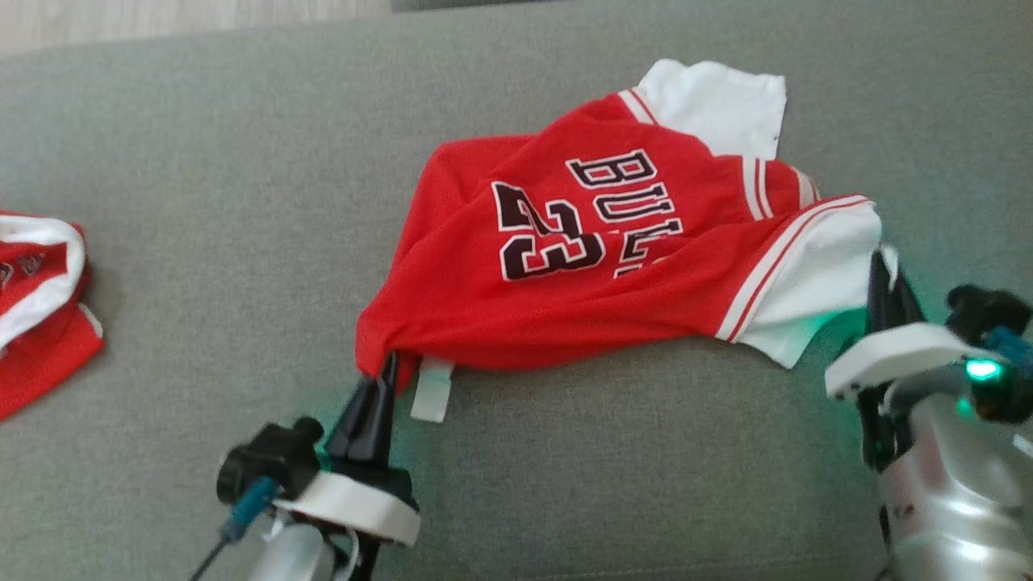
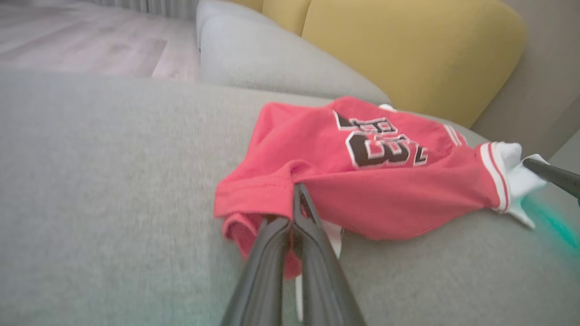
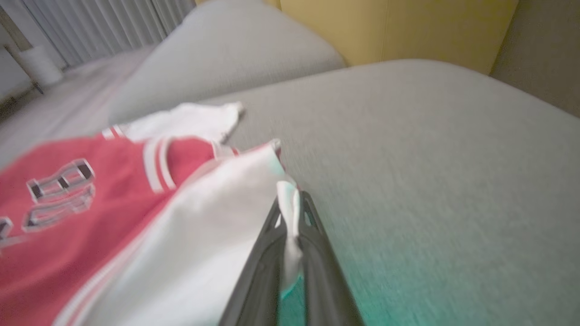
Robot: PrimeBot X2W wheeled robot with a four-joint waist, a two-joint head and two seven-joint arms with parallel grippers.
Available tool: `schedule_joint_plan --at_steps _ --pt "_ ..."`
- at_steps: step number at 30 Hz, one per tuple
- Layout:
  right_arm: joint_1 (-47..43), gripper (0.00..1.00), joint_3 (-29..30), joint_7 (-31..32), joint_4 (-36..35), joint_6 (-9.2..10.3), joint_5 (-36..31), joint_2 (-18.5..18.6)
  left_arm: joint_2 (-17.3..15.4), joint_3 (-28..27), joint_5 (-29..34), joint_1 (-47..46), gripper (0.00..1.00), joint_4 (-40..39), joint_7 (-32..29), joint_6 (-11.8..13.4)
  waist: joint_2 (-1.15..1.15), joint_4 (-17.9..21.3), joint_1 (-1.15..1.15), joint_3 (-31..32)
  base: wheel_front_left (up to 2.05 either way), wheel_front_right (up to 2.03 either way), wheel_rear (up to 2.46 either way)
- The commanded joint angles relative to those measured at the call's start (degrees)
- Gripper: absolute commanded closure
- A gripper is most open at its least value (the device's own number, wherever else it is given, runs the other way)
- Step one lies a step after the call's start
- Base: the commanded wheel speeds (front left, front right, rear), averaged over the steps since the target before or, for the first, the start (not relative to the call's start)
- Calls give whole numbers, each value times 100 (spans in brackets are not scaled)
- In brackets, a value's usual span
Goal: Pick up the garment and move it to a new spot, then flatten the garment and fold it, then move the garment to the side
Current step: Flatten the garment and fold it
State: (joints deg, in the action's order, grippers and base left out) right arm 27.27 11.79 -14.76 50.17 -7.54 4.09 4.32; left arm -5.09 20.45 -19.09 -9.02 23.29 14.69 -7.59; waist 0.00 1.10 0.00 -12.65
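Bulls jersey, red with white sleeves and a black "23", lies rumpled on the grey seat cushion, right of the middle in the head view, its printed side up. The left gripper is closed tight on the jersey's red hem at the near left corner, and in the left wrist view the two dark fingers meet with a fold of red cloth pinched at their tips. A white label hangs from the hem just beside that grip. The right gripper is clamped on the edge of the near white sleeve; the right wrist view shows a strip of white fabric squeezed between its fingers. Between the two grips the lower edge sags onto the cushion. A second red-and-white garment lies well apart at the cushion's left edge. A yellow back cushion stands behind the seat.
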Motion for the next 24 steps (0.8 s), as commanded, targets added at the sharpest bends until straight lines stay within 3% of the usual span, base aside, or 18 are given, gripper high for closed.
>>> schedule_joint_plan --at_steps 1,3,4,7,14,18,24 --pt "84 100 -318 -24 -497 5 348 -45 -70 -281 52 -173 100 -356 31 10 0 8 0 167 0 0 0" --pt "84 100 -464 -24 -776 5 630 -56 -95 -337 63 -233 100 -499 31 10 0 8 0 246 0 0 0" --pt "117 100 -765 -24 -1327 5 1262 -67 -207 -422 83 -427 100 -802 31 10 0 7 0 435 0 0 0" --pt "270 100 -1162 -24 -2093 5 2214 35 -518 -476 71 -886 100 -1239 31 10 0 -9 0 746 0 0 0" --pt "1016 100 -1364 152 -3218 5 3735 571 -1435 -309 -190 -2375 100 -1508 31 10 0 -55 0 1334 0 0 0" --pt "1559 100 -1204 402 -3590 5 4052 711 -1829 -104 -435 -3227 100 -1337 30 10 0 -85 0 1471 0 0 0" --pt "2288 100 -1039 851 -3718 5 3769 713 -2104 249 -846 -4139 100 -1008 -277 10 0 -135 0 1344 0 0 0"
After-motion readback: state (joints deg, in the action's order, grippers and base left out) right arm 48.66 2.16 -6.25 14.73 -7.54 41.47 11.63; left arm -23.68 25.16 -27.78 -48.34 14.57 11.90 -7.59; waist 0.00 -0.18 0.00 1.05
